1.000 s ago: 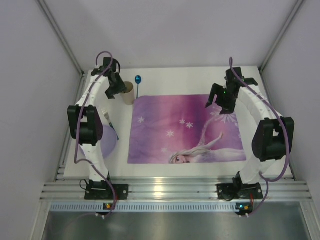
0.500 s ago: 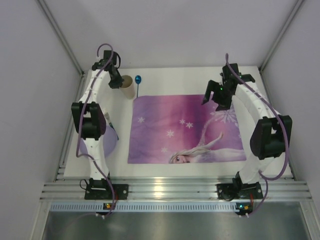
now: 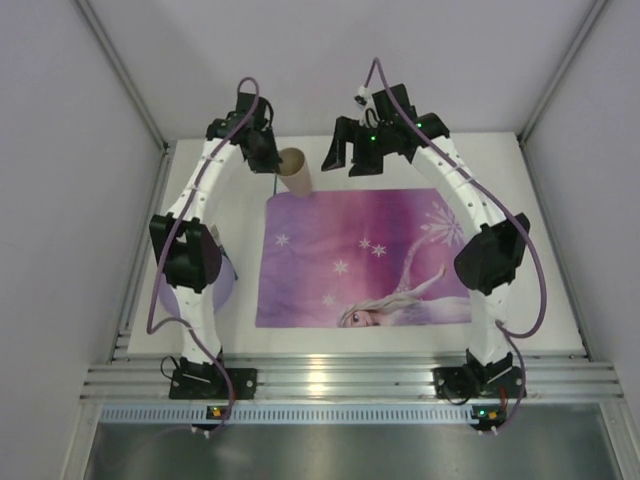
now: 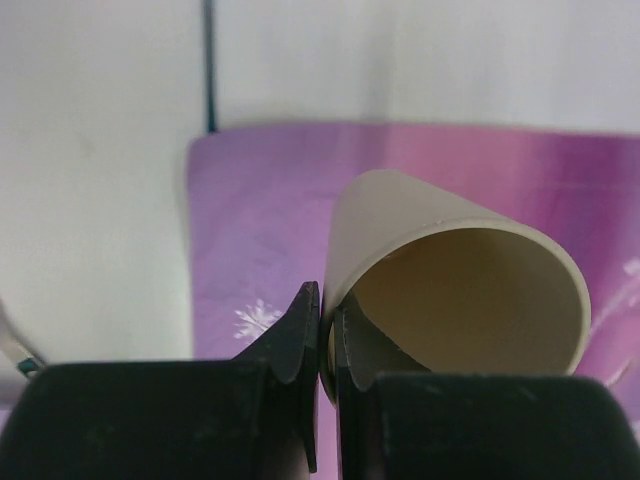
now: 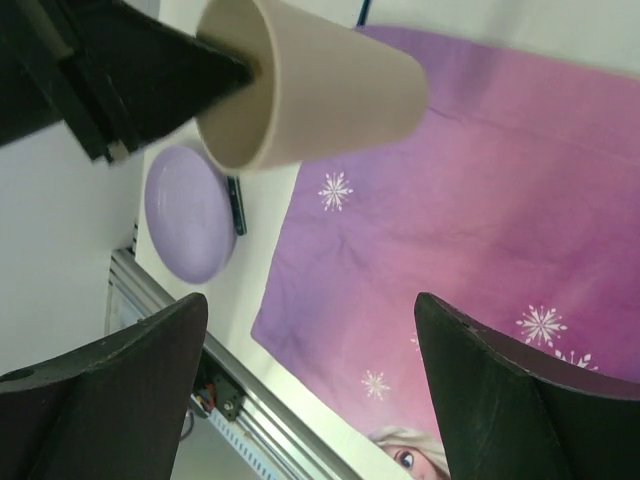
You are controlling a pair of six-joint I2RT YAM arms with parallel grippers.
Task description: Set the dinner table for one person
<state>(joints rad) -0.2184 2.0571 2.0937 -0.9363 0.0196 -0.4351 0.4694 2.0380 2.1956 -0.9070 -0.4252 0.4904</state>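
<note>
Over the placemat's (image 3: 370,260) far edge, left gripper (image 4: 322,310) pinches the cup (image 4: 450,270) rim; wide-spread right gripper (image 5: 305,305) should grasp mid-body.

Overhead plus 2 wrists (sharing cup (image 4: 400,230)).

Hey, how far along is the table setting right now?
Done: the princess placemat lies flat on the dinner table. In hand: the left gripper pinches the beige cup by its rim, tilted over the mat's far left corner; the right gripper is open and empty. Left: the purple plate and a dark utensil sit beside the mat.
</note>
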